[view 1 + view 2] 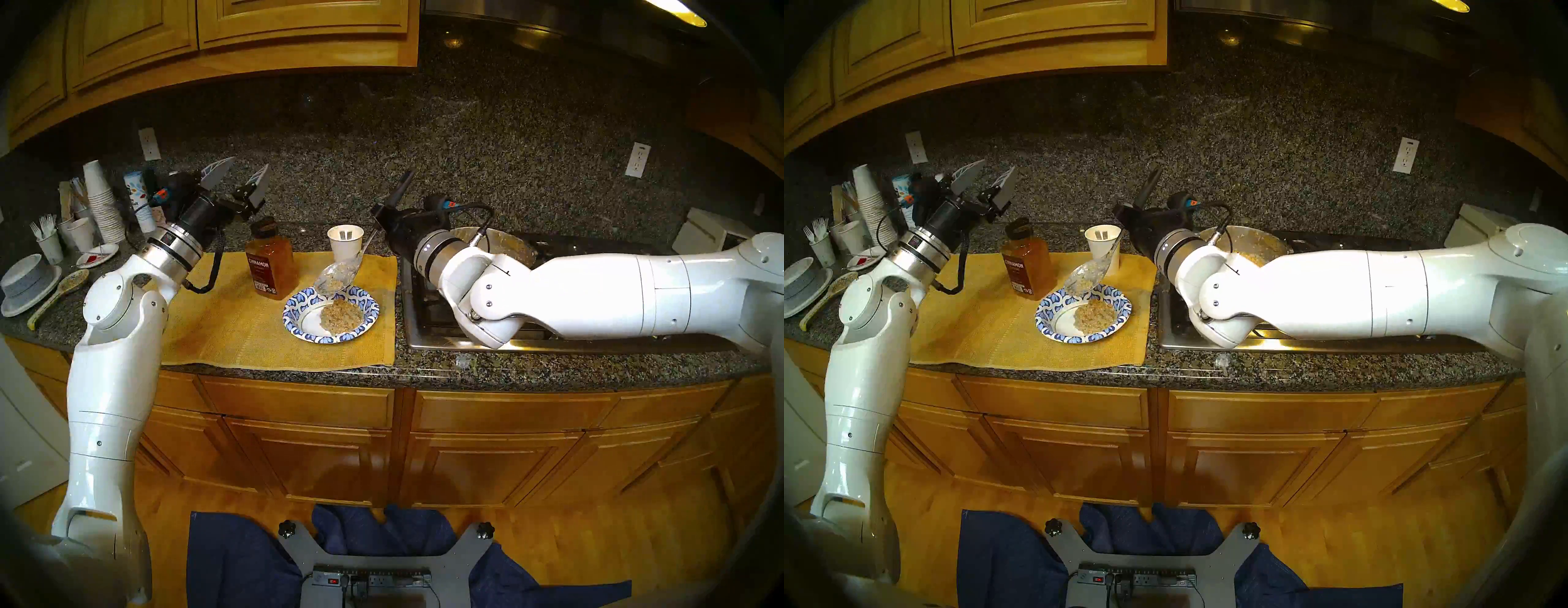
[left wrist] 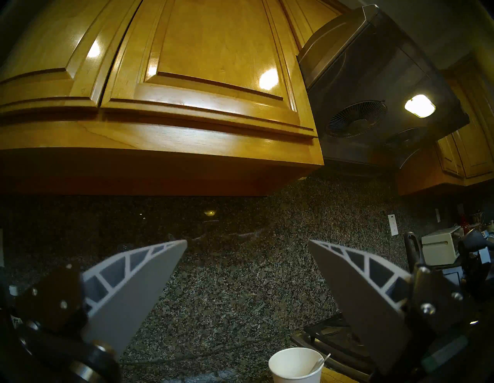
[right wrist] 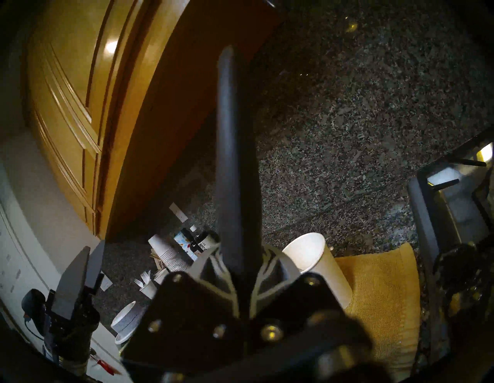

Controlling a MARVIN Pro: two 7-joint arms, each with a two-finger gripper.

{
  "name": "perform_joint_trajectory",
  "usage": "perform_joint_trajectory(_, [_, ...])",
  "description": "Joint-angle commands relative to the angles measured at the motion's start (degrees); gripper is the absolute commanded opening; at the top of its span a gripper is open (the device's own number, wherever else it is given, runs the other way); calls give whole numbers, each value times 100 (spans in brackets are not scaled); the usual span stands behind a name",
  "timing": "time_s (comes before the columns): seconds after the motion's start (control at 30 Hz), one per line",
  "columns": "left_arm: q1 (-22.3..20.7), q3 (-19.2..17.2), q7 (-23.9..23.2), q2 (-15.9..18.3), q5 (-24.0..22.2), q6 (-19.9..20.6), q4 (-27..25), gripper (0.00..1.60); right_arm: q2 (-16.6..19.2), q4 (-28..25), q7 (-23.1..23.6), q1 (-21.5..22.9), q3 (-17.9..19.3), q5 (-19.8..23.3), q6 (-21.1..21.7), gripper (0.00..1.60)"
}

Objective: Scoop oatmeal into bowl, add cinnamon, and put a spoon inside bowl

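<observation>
The head view shows the right pincer clamped on the dark handle of a long metal serving spoon, its jaws pressed together against that handle. The handle end sticks up and away past the pincer, while the shaft slants down from it toward the robot's left. The serving spoon's scoop hangs below and left of the pincer, tilted, with a little oatmeal clinging inside it. It sits over the far rim of the bowl; whether it touches the rim cannot be told. A mound of oatmeal lies in the bowl, on the side nearer the right pincer. The bowl stands on a yellow cloth spread on the desk, below and to the left of the right pincer.

A white paper cup stands just beside the right pincer, between it and the cinnamon. The cinnamon bottle stands upright on the cloth, farther left than the cup, just beyond the bowl's far left edge. Behind the right wrist a metal pot holds more oatmeal.

The left pincer hangs well above the desk, jaws spread wide and holding nothing, pointing up toward the wall. The cinnamon lies below it and slightly to its right; the bowl lies farther down and right. In the left wrist view, a thin white stick pokes out of the cup; whether it is the spoon cannot be told.
</observation>
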Motion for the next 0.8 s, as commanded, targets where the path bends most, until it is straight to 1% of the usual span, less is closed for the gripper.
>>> perform_joint_trajectory(0.0, [-177,-36,-4,8,-38,-54,-134,160,503,-13,136,388,472,213,-86,0])
perform_joint_trajectory(0.07, [-176,-36,-4,8,-38,-54,-134,160,562,-10,147,415,483,229,-79,0])
perform_joint_trajectory(0.1, [-176,-36,-4,9,-38,-54,-133,160,649,-27,163,418,550,332,-81,0])
perform_joint_trajectory(0.27, [-173,-35,-4,11,-37,-53,-133,160,991,-43,186,547,640,456,-76,0])
perform_joint_trajectory(0.3, [-172,-35,-3,12,-37,-52,-133,160,1151,-47,191,591,680,518,-73,0])
perform_joint_trajectory(0.4, [-172,-35,-3,12,-37,-52,-133,160,1230,7,184,642,687,572,-118,0])
perform_joint_trajectory(0.43, [-172,-35,-3,13,-37,-52,-133,160,1344,-14,185,668,699,585,-101,0])
perform_joint_trajectory(0.47, [-172,-34,-3,13,-37,-52,-133,160,1359,18,186,691,688,608,-122,0])
perform_joint_trajectory(0.6, [-172,-34,-2,13,-38,-51,-134,160,1626,-10,188,768,665,675,-128,0])
perform_joint_trajectory(0.63, [-173,-34,-2,13,-38,-52,-134,160,1787,-74,188,783,660,661,-80,0])
perform_joint_trajectory(0.67, [-173,-34,-2,13,-38,-52,-134,160,1679,41,171,808,613,710,-174,0])
perform_joint_trajectory(0.73, [-173,-34,-2,13,-39,-53,-134,160,1916,-35,184,838,591,698,-110,0])
perform_joint_trajectory(0.77, [-173,-34,-2,14,-39,-53,-134,160,1917,15,169,857,565,728,-171,0])
